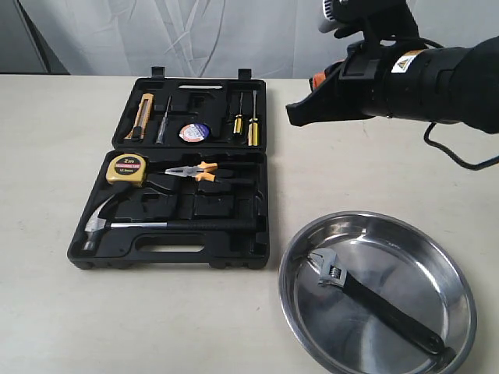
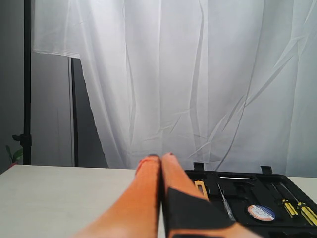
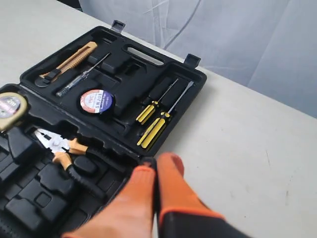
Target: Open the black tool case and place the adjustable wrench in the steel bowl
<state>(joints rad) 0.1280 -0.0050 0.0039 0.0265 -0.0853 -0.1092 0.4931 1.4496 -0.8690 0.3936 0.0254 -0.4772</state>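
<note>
The wrench (image 1: pixel 374 300) is lying in the bowl (image 1: pixel 405 261), its head toward the case (image 1: pixel 226 253). The case is lying open, holding a hammer (image 1: pixel 156 224), pliers (image 1: pixel 195 171), tape measure (image 1: pixel 127 168), screwdrivers (image 1: pixel 245 117), knife (image 1: pixel 140 115) and tape roll (image 1: pixel 191 133). The right gripper (image 3: pixel 157 162) is hovering near the lid, fingers pressed together, gripping nothing. The left gripper (image 2: pixel 159 158) is likewise pinched closed and empty.

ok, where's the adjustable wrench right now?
Exterior view, lower right: the adjustable wrench lies inside the steel bowl, just right of the open black tool case, its head toward the case.
</note>
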